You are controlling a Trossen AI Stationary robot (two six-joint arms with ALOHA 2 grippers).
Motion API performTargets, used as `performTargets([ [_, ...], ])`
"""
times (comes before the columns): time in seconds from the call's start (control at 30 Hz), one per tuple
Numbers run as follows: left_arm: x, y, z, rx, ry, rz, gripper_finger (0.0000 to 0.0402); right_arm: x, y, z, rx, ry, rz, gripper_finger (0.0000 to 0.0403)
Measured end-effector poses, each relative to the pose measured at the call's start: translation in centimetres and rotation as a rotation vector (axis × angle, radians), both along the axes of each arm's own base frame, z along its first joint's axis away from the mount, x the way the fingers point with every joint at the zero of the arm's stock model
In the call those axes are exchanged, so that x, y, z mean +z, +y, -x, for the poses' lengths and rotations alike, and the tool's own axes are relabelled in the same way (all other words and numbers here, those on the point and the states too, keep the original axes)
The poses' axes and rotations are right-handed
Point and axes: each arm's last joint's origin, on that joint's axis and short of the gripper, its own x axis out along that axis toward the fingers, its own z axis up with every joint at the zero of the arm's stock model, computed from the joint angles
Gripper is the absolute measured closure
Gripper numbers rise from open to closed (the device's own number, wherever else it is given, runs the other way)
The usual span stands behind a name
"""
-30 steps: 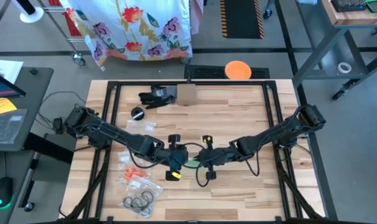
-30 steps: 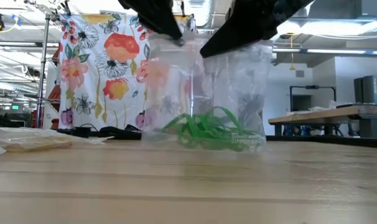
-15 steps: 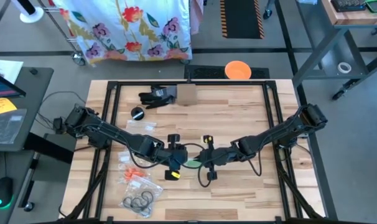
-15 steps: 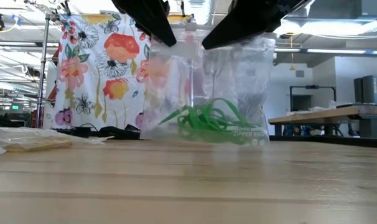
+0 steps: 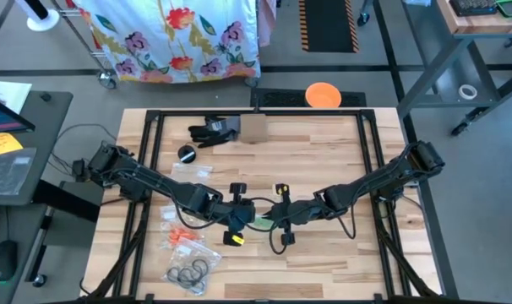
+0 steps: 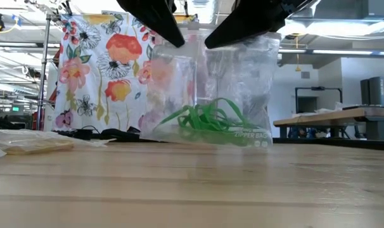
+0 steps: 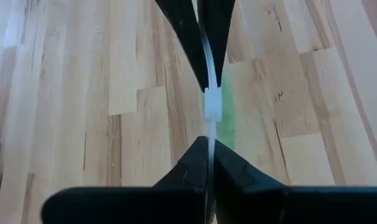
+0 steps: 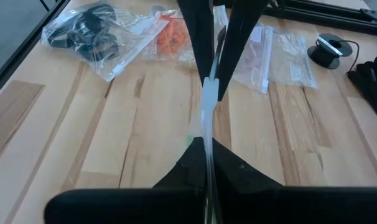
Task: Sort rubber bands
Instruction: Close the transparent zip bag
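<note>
1. Rubber bands [image 6: 212,121], the green ones, lie bunched in the bottom of a clear zip bag [image 6: 243,76] that hangs upright just above the desk [image 6: 192,183].
2. Left gripper [image 5: 244,213] and right gripper [image 5: 277,213] meet over the bag at mid-desk; each has its fingers pressed together on the bag's top edge.
3. Left wrist view: the bag edge runs as a thin white strip between the near fingers [image 7: 238,180]; the other arm's fingers pinch the same strip farther along, with a white slider [image 7: 212,103] between the two grips.
4. High view: the arms cover most of the bag; only a green sliver [image 5: 261,222] shows between the grippers.
5. Low view: the grippers are cut off at the picture's upper edge; only dark tips reach the bag's top.
6. Right wrist view alone shows clearly, beyond the held bag, flat bags on the desk holding orange bands [image 8: 171,34] and black bands [image 8: 92,25].
7. High view places these toward the left arm's side of the held bag, near the desk's front edge; their contents are small there.
</note>
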Motion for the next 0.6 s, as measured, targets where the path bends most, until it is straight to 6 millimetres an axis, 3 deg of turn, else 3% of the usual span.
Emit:
performTargets([
  [0.47, -0.1, 0.0, 0.1, 0.009, 0.01, 0.003, 0.0401, 0.9, -1.3, -0.8, -0.03, -0.02, 0.008, 0.0403],
  [0.6, 0.0, 0.0, 0.1, 0.056, -0.017, -0.047, 0.0401, 0.8, -1.4, -0.8, -0.011, -0.004, 0.047, 0.0382],
])
